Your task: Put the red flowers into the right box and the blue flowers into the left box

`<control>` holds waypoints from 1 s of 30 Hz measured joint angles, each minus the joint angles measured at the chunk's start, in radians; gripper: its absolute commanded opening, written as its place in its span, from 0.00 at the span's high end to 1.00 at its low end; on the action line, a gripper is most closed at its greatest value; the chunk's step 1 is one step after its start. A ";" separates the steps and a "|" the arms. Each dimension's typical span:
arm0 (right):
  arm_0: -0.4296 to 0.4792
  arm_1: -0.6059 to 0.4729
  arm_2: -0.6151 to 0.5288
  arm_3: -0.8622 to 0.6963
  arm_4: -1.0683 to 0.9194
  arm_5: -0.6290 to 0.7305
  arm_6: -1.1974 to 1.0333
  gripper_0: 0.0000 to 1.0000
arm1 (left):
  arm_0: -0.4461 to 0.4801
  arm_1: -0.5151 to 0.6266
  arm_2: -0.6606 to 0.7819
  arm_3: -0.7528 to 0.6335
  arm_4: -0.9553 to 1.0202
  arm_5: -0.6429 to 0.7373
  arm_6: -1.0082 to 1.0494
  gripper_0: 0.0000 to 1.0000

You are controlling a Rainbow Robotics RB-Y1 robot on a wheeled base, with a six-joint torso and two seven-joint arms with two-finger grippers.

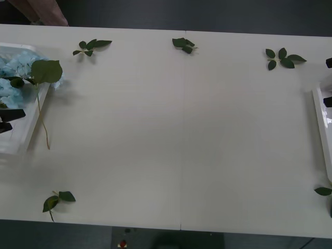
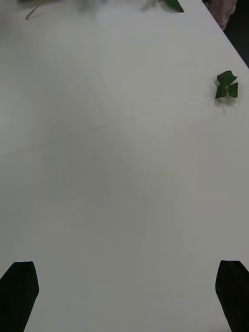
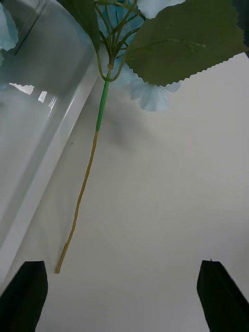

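While your left gripper (image 3: 124,295) hangs wide open and empty just above the counter (image 1: 181,145), beside the left box (image 1: 21,140), you should judge whether the last blue stem is truly finished. Nearest to this gripper, the thin yellowish stem (image 3: 83,197) of one of the blue flowers (image 1: 15,67) lies out over the rim onto the counter, and its big leaf (image 3: 181,41) with some pale petals also hangs outside the wall. The other blue clusters lie inside the box. If you want a clean result, I think you should come down over the stem near its green part, close gently, and slide or lift it inward, keeping the fingers off the rim so that the light tray is not pushed. Your right gripper (image 2: 124,295) is also wide open and empty, over bare counter, near the right box (image 1: 320,124) at the right edge; I cannot tell whether the red flowers lie in it. Farther away, only leaf sprigs (image 1: 282,57) lie along the far side of the counter, and these you should leave alone.
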 measured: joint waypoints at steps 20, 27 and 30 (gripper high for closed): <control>0.024 0.000 -0.034 -0.001 -0.010 0.000 0.000 0.00 | -0.070 0.002 0.000 -0.011 -0.261 -0.002 -0.051 0.00; 0.024 0.000 -0.034 -0.001 -0.010 0.000 0.000 0.00 | -0.154 0.004 0.000 -0.013 -0.343 0.081 -0.047 0.00; 0.024 0.000 -0.034 -0.001 -0.010 0.000 0.000 0.00 | -0.187 0.007 0.000 -0.013 -0.377 0.110 -0.030 0.00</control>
